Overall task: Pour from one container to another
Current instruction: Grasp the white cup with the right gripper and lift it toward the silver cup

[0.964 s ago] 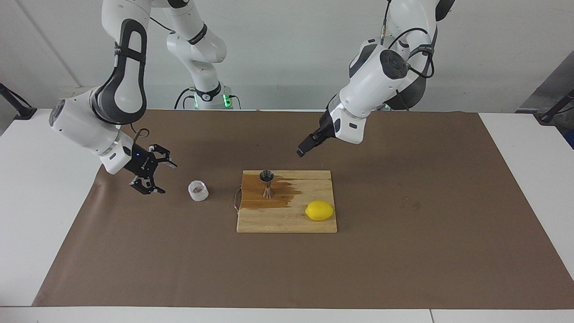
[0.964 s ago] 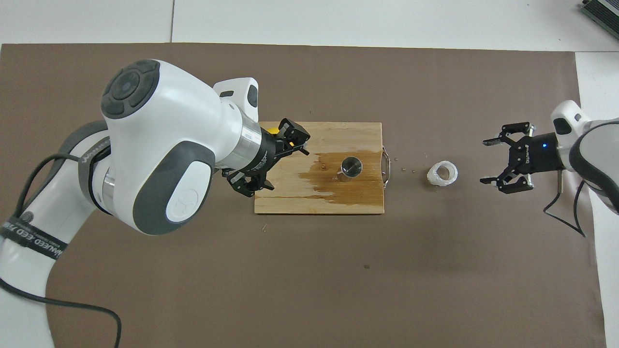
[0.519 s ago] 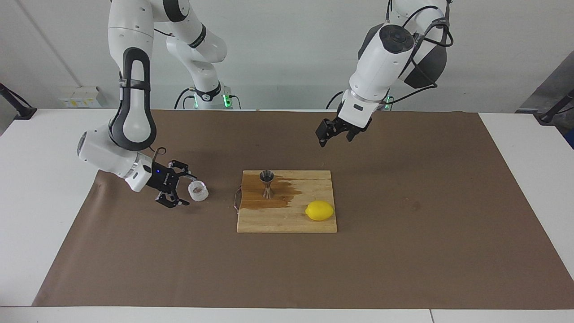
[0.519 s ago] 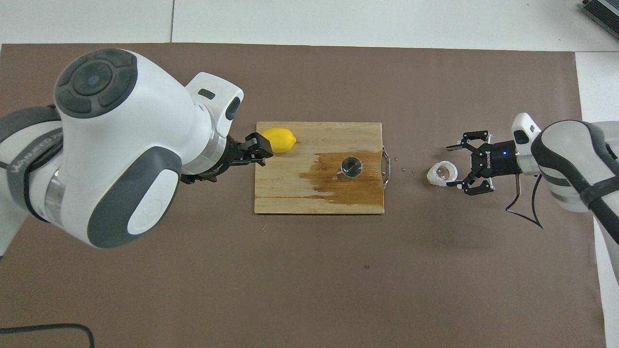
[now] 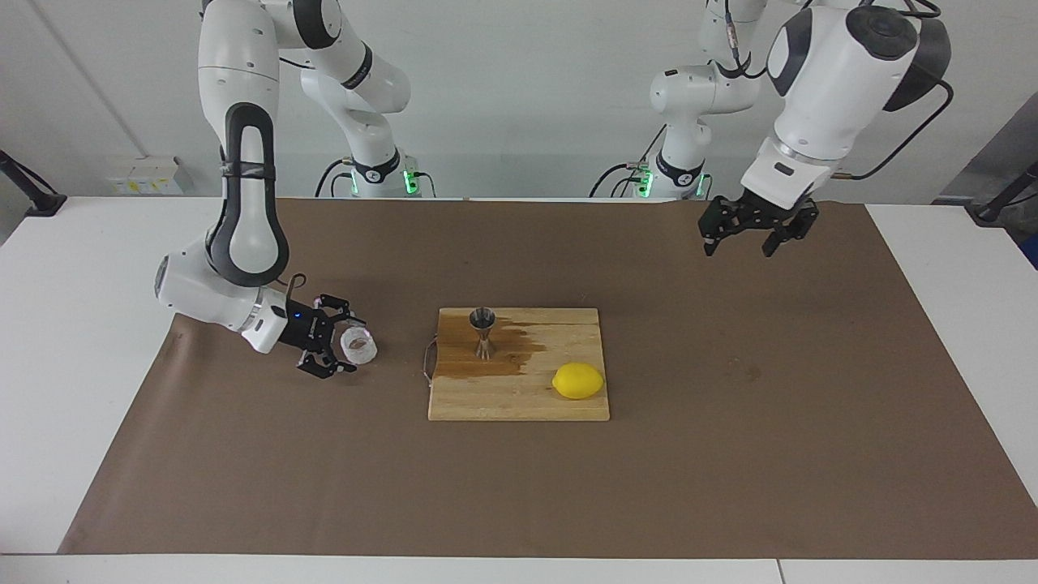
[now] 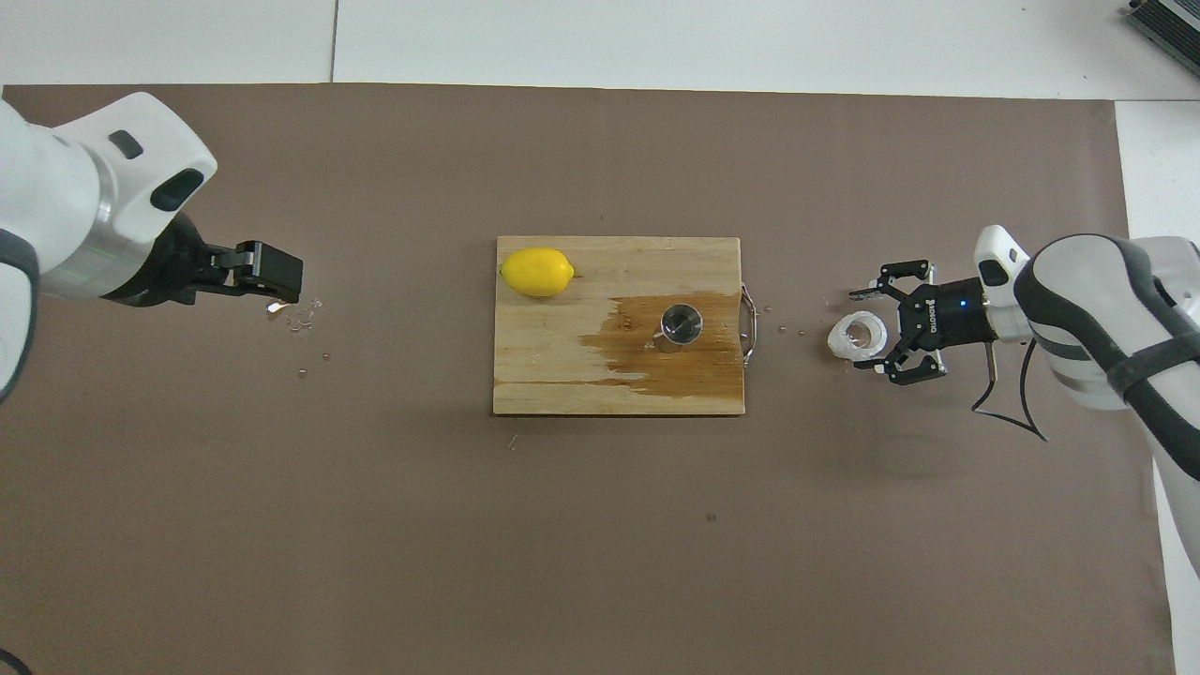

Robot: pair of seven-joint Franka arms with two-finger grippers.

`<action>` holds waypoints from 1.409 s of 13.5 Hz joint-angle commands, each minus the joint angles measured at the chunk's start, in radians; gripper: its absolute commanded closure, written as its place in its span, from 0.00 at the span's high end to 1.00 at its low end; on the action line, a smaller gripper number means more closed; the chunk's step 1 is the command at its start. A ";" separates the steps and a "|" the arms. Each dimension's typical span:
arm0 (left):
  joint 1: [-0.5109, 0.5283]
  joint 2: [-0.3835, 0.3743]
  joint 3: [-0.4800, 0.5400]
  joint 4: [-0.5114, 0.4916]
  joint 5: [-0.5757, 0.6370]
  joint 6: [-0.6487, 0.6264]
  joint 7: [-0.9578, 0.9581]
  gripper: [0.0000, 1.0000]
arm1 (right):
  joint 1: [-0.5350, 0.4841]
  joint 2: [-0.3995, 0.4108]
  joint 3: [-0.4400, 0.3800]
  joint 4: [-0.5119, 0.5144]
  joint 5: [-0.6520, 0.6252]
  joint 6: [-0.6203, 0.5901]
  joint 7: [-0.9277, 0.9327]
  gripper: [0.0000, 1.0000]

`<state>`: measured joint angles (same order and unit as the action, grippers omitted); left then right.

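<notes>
The translucent ridged plastic cup (image 5: 359,347) (image 6: 855,337) stands on the brown mat beside the cutting board, toward the right arm's end. My right gripper (image 5: 345,339) (image 6: 870,330) is low at the cup and open, one finger on each side of it, not closed on it. The steel hourglass jigger (image 5: 483,328) (image 6: 681,322) stands upright on the wooden cutting board (image 5: 519,397) (image 6: 562,375), on a dark wet patch. My left gripper (image 5: 750,237) (image 6: 270,274) is open and empty, held high over the mat at the left arm's end.
A yellow lemon (image 5: 577,380) (image 6: 536,272) lies on the board's corner toward the left arm. Small droplets (image 6: 302,323) dot the mat under the left gripper. The brown mat (image 5: 730,454) covers most of the white table.
My right gripper has come down and in until its fingers straddle the cup. My left arm has swung away from the board to its own end of the table.
</notes>
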<state>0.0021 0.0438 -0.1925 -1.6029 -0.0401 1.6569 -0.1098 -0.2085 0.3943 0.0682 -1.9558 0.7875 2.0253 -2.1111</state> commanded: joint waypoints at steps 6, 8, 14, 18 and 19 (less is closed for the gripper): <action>-0.114 -0.039 0.216 -0.022 0.017 -0.008 0.168 1.00 | 0.009 -0.023 -0.001 -0.074 0.012 0.092 -0.072 0.35; -0.107 -0.056 0.217 -0.017 0.017 -0.069 0.191 1.00 | 0.024 -0.023 0.004 -0.074 0.013 0.107 -0.075 0.20; -0.103 -0.088 0.209 0.000 0.055 -0.112 0.202 1.00 | 0.134 -0.199 0.001 -0.069 -0.206 0.110 0.346 0.20; -0.105 -0.097 0.208 -0.015 0.054 -0.127 0.199 1.00 | 0.280 -0.241 0.002 -0.026 -0.364 0.116 0.676 0.21; -0.103 -0.099 0.212 -0.015 0.054 -0.127 0.199 1.00 | 0.309 -0.239 0.002 -0.018 -0.384 0.119 0.738 0.21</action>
<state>-0.0878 -0.0319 0.0065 -1.6025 -0.0090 1.5445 0.0819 0.0626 0.1514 0.0713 -1.9900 0.4549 2.1333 -1.4717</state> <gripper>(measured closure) 0.000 0.489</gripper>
